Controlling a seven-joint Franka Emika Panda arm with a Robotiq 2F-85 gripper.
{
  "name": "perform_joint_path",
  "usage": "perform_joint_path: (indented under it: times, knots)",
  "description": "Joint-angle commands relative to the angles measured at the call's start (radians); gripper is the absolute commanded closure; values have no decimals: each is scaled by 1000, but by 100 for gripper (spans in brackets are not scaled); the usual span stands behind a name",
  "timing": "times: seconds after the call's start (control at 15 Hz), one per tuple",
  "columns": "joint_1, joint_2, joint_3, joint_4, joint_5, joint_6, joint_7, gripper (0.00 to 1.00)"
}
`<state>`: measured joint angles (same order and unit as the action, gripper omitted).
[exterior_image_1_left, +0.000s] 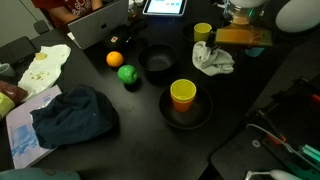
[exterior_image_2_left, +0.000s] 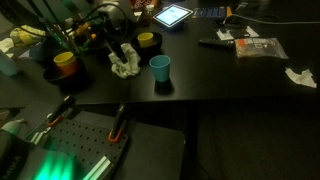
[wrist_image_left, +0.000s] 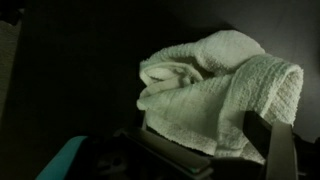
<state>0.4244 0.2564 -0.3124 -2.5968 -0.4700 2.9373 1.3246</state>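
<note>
Your end effector (exterior_image_2_left: 125, 57) hangs right over the white towel (exterior_image_2_left: 124, 69). The towel lies crumpled on the dark surface (exterior_image_2_left: 230, 80), with the yellow cup (exterior_image_2_left: 146, 41) on its far side and the blue cup (exterior_image_2_left: 160, 68) just to its right. In the wrist view the towel (wrist_image_left: 215, 90) fills the centre-right of the frame and parts of the fingers show, at the bottom edge. The jaws stand wide apart.

Here's the risk. That terry cloth is soft and folded, so a shallow pinch may catch a single loose fold. The rest would then trail and could sweep the blue cup over. Come down too hard and you drive the fingertips into the surface. Any drift toward the far side could nudge the yellow cup too.
</note>
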Motion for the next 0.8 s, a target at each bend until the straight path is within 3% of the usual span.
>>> perform_joint_path:
  times: [0.0,0.27,0.4,0.73]
  knots:
    - [88,73,-65,41,-75,85,139,0]
    - [137,108,-97,59,-76,123,198,0]
    - [120,90,-67,47,-53,127,179,0]
    - [148,67,-81,47,-67,147,183,0]
